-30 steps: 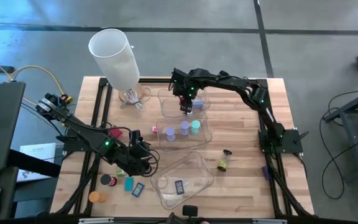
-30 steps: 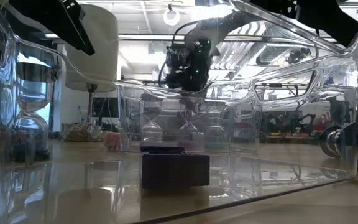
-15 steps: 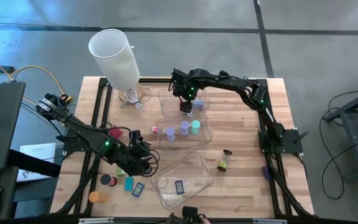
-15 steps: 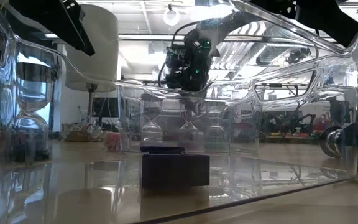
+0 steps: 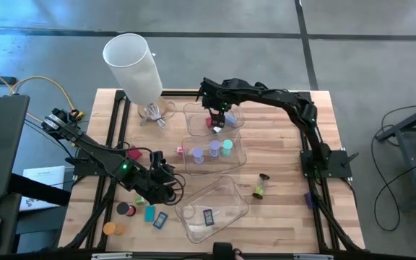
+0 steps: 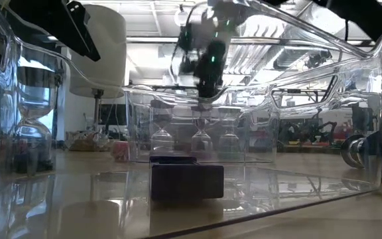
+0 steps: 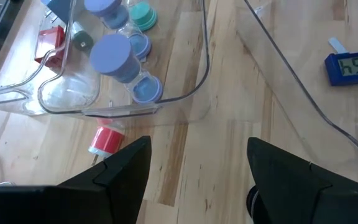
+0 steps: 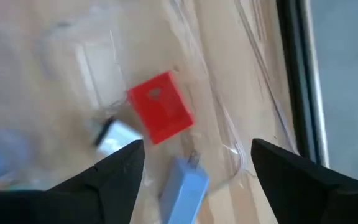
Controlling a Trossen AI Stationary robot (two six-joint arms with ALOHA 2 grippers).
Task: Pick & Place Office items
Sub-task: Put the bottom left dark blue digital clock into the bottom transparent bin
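My right gripper (image 5: 219,118) (image 8: 197,149) hangs open above the far clear tray (image 5: 231,110). On the tray floor below it lie a red block (image 8: 160,115), a light blue block (image 8: 185,185) and a small pale piece (image 8: 114,137). My left gripper (image 5: 167,180) (image 7: 197,152) stands open over bare wood, left of the middle tray (image 5: 241,148), which holds two lilac cylinders (image 7: 112,53) and a teal one (image 5: 227,147). A small red-and-white piece (image 7: 106,139) lies on the table just outside that tray's wall.
The near tray (image 5: 231,189) holds a blue flat rectangle (image 5: 208,216). Black (image 5: 123,209) and orange (image 5: 110,228) cylinders, teal (image 5: 149,212) and blue (image 5: 160,219) rectangles and a green block (image 5: 132,154) lie at the near left. A white lamp shade (image 5: 132,65) stands far left; an hourglass (image 5: 261,186) lies right.
My right gripper has risen above the far tray and tipped a little. The red block stays on the tray floor beneath it.
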